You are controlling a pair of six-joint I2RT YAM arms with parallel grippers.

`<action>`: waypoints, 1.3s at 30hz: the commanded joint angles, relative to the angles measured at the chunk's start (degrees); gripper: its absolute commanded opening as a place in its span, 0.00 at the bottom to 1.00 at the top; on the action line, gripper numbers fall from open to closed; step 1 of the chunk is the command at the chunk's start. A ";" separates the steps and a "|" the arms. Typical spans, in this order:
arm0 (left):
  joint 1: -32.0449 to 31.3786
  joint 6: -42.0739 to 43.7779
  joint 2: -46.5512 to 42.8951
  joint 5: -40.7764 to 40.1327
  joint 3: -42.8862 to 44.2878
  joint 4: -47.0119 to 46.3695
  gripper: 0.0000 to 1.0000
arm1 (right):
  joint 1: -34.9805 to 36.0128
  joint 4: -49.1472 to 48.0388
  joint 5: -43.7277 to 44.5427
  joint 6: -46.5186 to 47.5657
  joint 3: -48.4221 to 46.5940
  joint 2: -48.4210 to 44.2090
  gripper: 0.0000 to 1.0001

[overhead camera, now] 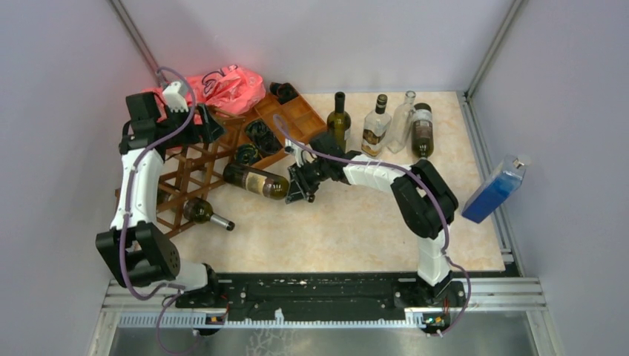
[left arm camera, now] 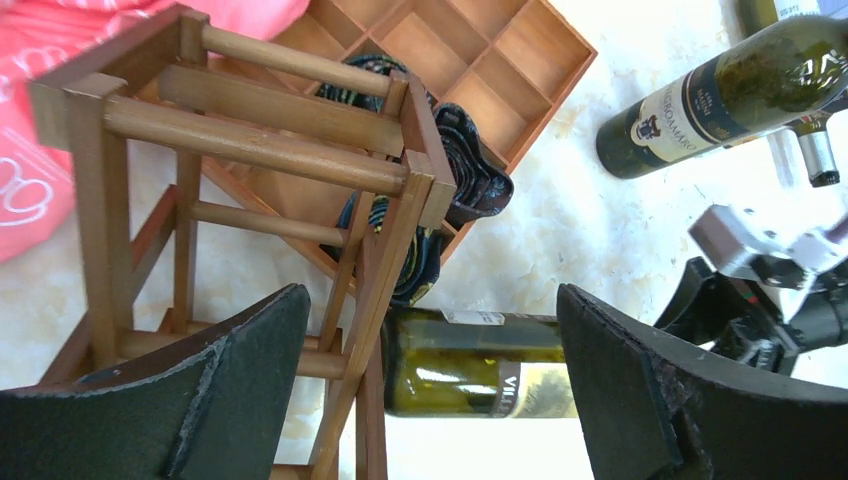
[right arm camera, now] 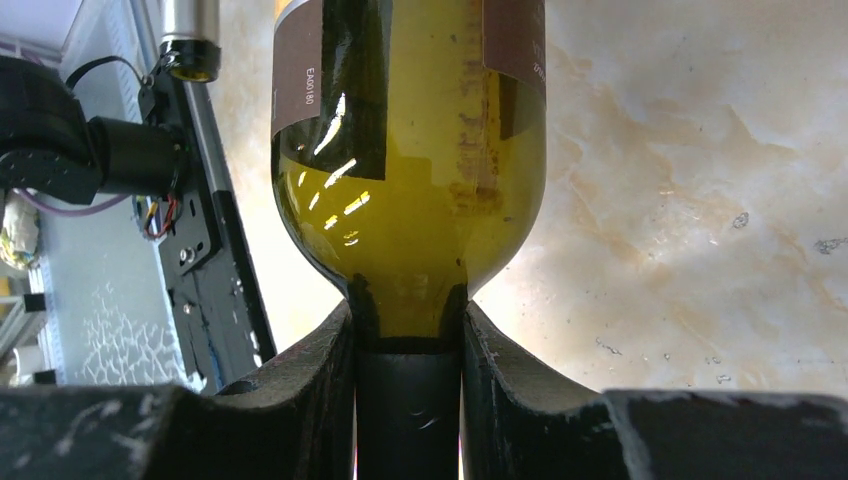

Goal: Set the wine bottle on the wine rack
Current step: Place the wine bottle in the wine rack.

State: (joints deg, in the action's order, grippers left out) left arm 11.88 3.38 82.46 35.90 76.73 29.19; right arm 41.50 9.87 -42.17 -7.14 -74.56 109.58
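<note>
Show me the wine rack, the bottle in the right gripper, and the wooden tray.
wine rack [left arm camera: 255,148]: left wrist view, upper rung.
wine bottle [right arm camera: 410,230]: right wrist view, glass shoulder.
compartmented tray [left arm camera: 520,50]: left wrist view, bare compartment.

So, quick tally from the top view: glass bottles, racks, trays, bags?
Glass bottles: 6. That is 3 upright bottles, 1 lying at the back right, the wine bottle in the right gripper, and 1 lying bottle at the rack.
Wine rack: 1
Compartment tray: 1
Pink bag: 1
Total: 9
</note>
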 commanded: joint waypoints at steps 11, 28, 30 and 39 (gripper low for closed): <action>-0.19 -3.29 -14.80 -10.78 0.93 1.01 0.99 | 1.90 -13.89 -2.48 -5.94 -6.18 1.99 0.00; -0.19 -4.05 -25.77 -21.04 -6.02 2.28 0.99 | 4.18 -18.25 -2.30 -15.42 -15.35 9.78 0.00; -0.19 -3.91 -26.06 -22.65 -5.79 3.16 0.99 | 4.38 -18.52 -2.41 -15.85 -16.85 10.79 0.00; -0.17 -2.04 -27.43 -24.37 -6.28 3.16 0.99 | 5.89 -19.20 -3.10 -18.82 -23.58 15.73 0.00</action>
State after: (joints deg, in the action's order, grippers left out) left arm 11.88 0.89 56.21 12.80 70.98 32.49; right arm 46.24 0.86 -41.76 -24.40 -91.74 125.67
